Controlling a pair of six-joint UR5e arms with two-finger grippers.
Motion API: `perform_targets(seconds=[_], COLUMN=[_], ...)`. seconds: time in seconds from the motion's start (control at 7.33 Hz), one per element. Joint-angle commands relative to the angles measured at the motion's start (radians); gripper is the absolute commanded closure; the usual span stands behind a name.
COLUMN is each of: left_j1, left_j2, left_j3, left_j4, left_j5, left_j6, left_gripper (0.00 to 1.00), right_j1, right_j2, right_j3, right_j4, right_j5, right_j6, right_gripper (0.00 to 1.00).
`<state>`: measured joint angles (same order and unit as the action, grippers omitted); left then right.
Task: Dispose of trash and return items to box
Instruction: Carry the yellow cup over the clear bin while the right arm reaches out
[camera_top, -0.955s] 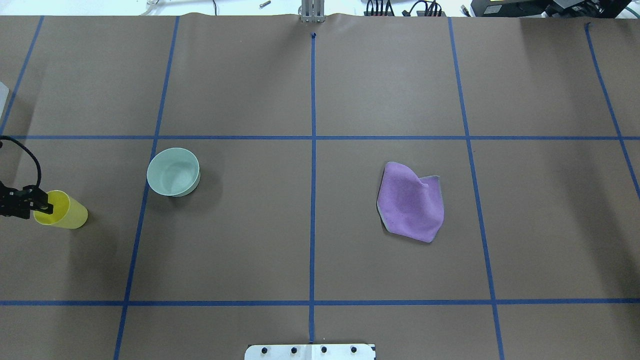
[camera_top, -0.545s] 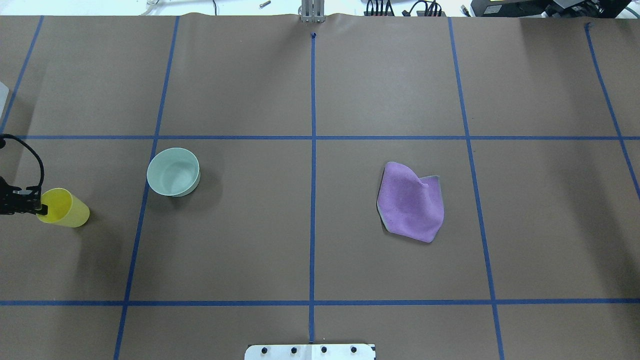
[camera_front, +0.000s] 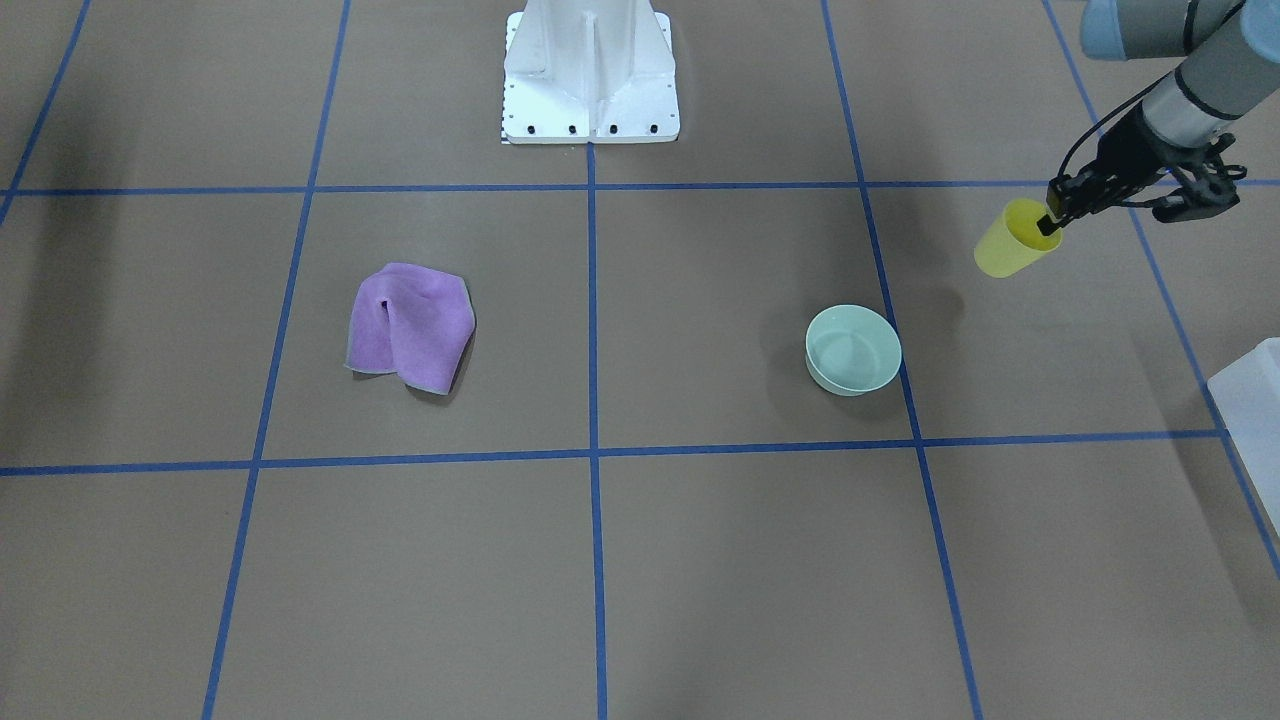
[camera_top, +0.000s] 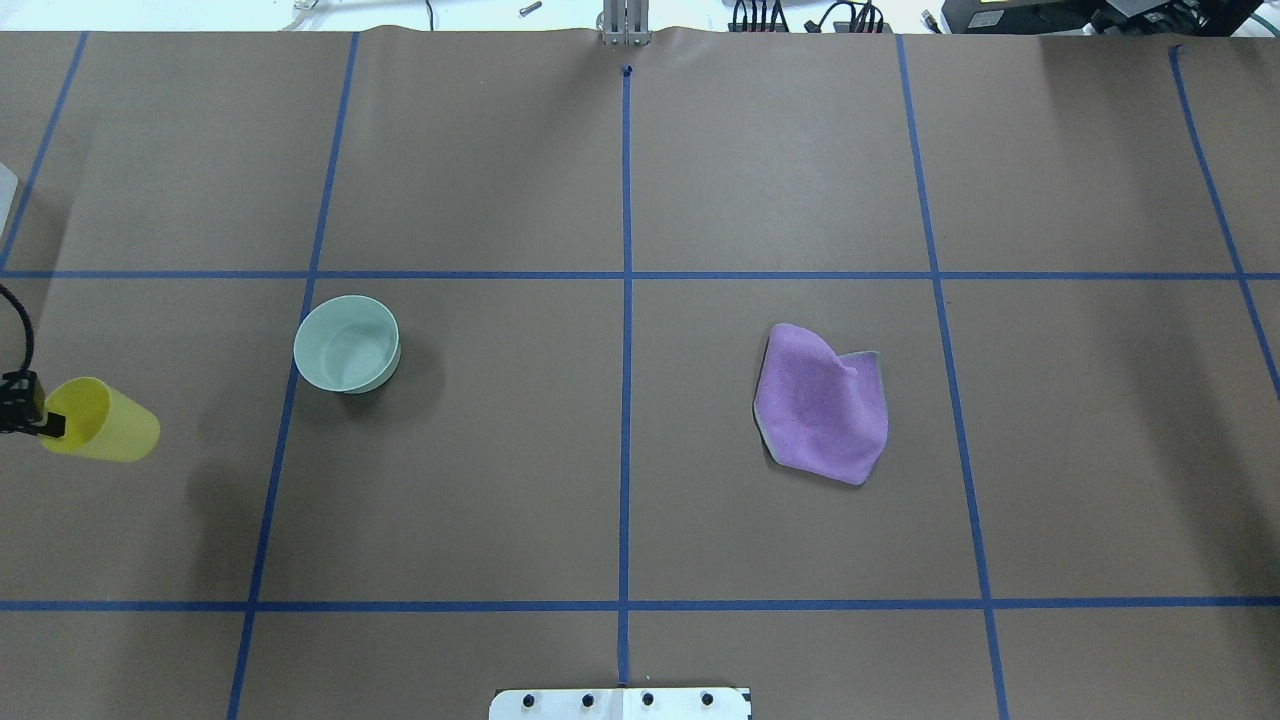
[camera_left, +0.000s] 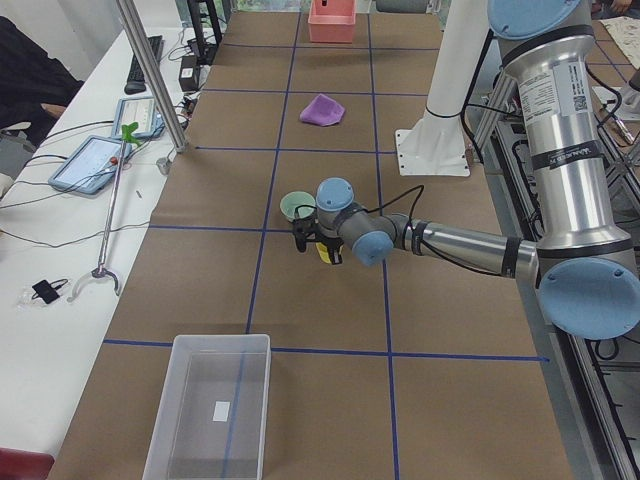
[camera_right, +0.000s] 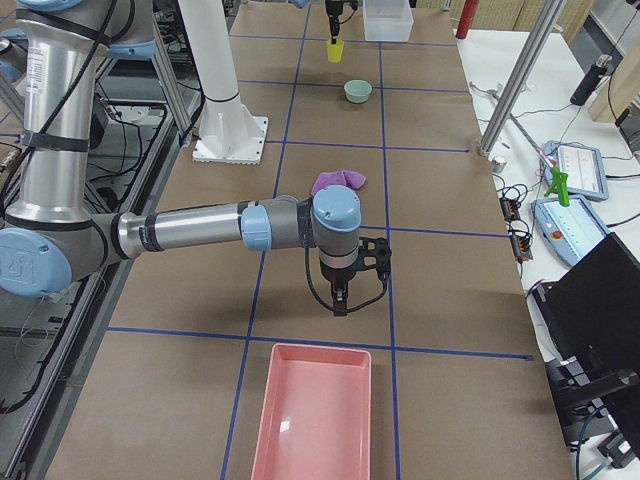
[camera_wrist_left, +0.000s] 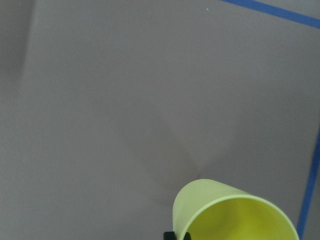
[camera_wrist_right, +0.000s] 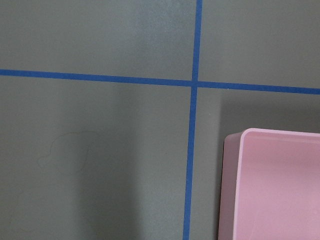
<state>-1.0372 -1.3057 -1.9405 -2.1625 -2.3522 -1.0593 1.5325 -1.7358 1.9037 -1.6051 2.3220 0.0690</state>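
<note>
The left gripper (camera_front: 1048, 222) had its fingers clamped on the yellow cup's (camera_front: 1010, 245) rim, tilted above the table (camera_front: 700, 560), near the green bowl (camera_front: 853, 349). The right gripper (camera_right: 342, 300) hung near the pink tray (camera_right: 312, 415), and I couldn't tell whether its fingers were parted.

Cup (camera_top: 100, 433) far left; bowl (camera_top: 347, 343) near, to its right; cloth (camera_top: 822, 403) right of centre line (camera_top: 626, 400).
</note>
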Motion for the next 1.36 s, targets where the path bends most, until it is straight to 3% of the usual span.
perform_targets(seconds=[0.0, 0.14, 0.41, 0.68, 0.95, 1.23], left_j1=[-0.202, -0.274, -0.456, -0.581, -0.647, -0.659], left_j2=[0.008, -0.003, -0.129, -0.3, -0.412, -0.458], left_j3=[0.036, 0.076, 0.095, 0.232, 0.456, 0.628], left_j4=[0.036, 0.105, 0.452, 0.678, 0.672, 0.615], left_j5=[-0.104, -0.111, -0.124, -0.114, -0.035, -0.033], left_j6=[0.233, 0.38, 0.729, 0.974, 1.12, 1.196], left_gripper=[1.0, 1.0, 1.0, 1.0, 1.0, 1.0], right_j1=[-0.002, -0.002, -0.052, -0.167, -0.315, -0.543], right_j2=[0.001, 0.004, 0.037, 0.116, 0.226, 0.341], right_j3=[0.0, 0.0, 0.006, 0.043, 0.075, 0.104], right_j4=[-0.002, 0.001, 0.001, 0.002, 0.002, 0.002], right_j5=[0.032, 0.057, 0.054, 0.05, 0.024, -0.126], right_j6=[0.002, 0.002, 0.021, 0.161, 0.437, 0.747], right_gripper=[0.0, 0.0, 0.0, 0.0, 0.0, 0.0])
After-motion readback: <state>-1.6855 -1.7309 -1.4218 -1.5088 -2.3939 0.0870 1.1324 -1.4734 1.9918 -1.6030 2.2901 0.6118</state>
